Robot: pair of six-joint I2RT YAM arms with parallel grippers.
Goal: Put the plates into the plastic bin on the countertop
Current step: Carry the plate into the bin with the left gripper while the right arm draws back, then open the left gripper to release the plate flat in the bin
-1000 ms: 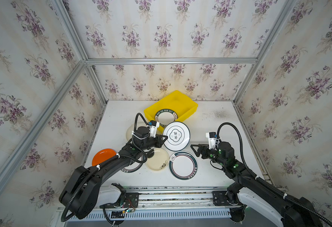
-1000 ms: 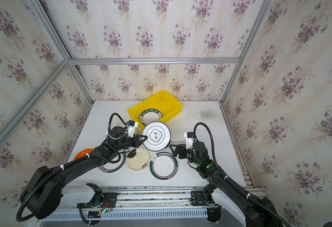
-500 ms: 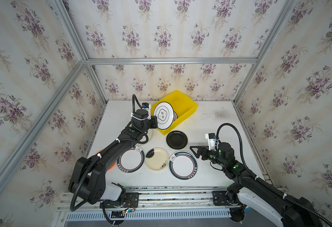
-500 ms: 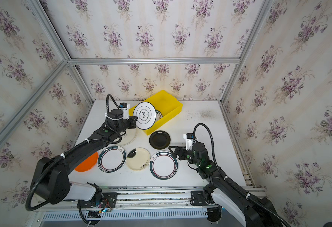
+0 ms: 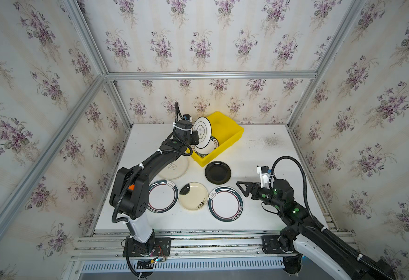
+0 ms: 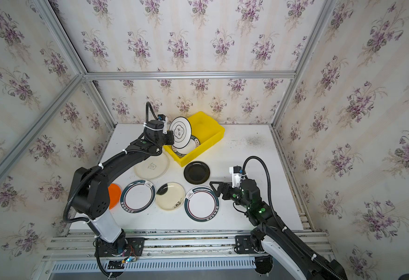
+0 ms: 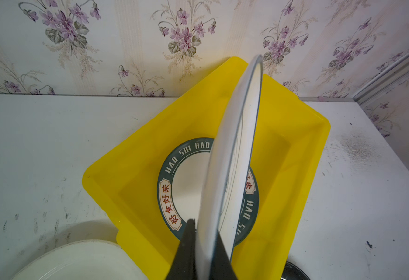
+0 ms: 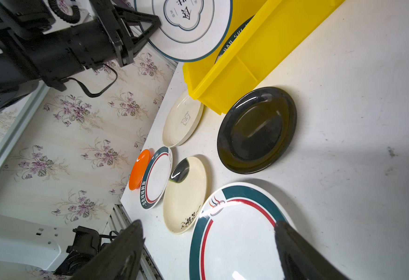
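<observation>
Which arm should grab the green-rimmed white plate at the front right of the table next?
The right. The right gripper is open and hovers just beside that round green-rimmed white plate, while the left gripper is shut on a white blue-ringed plate tilted over the yellow plastic bin.

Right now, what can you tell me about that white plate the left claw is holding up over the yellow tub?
The white plate is round, with a thin dark rim line and a cloud-shaped outline around characters at its centre. It stands nearly on edge, pinched at its rim by the left gripper, above the yellow bin, over a green-rimmed plate lying inside.
</observation>
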